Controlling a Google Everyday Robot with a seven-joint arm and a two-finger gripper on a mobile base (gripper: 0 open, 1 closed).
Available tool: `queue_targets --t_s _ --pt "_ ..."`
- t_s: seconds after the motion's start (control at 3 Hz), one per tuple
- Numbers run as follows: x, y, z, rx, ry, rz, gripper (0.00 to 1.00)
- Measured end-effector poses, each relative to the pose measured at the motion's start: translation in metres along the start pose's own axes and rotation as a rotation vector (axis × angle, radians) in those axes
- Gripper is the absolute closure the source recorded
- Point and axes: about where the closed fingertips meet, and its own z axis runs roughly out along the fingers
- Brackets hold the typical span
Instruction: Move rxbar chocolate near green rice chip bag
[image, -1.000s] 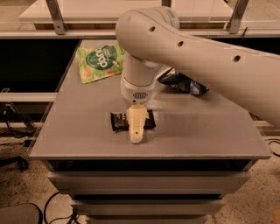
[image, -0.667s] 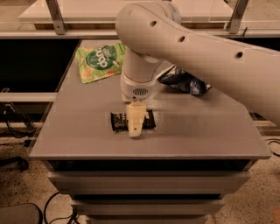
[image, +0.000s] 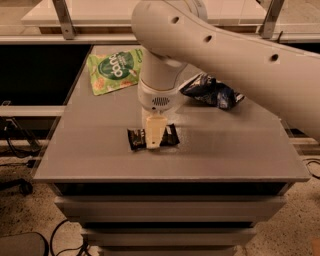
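The flat bright green rice chip bag (image: 114, 71) lies at eleven o'clock on the grey table (image: 240, 155). The small dark-wrapped rxbar chocolate (image: 135, 138) lies well apart from it, toward six. The cream gripper (image: 154, 142) is poised directly over the bar, presumably for pickup; it has just clamped on. A crumpled dark blue snack bag (image: 212, 91) sits at two.

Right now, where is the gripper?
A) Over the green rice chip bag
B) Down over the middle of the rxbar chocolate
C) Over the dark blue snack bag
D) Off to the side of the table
B: the gripper points down onto the middle of the rxbar chocolate, whose dark ends show on either side of it, while the green rice chip bag lies apart at the back left.
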Motion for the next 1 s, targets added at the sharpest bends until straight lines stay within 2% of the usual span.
queue_targets --t_s 0.33,0.67,1.0 --pt "-0.009 -0.012 -0.021 0.062 -0.001 -0.054 1.0" --pt "-0.02 -0.023 -0.056 0.15 0.0 -0.113 1.0" --pt "-0.032 -0.029 -0.082 0.211 -0.004 -0.159 1.0"
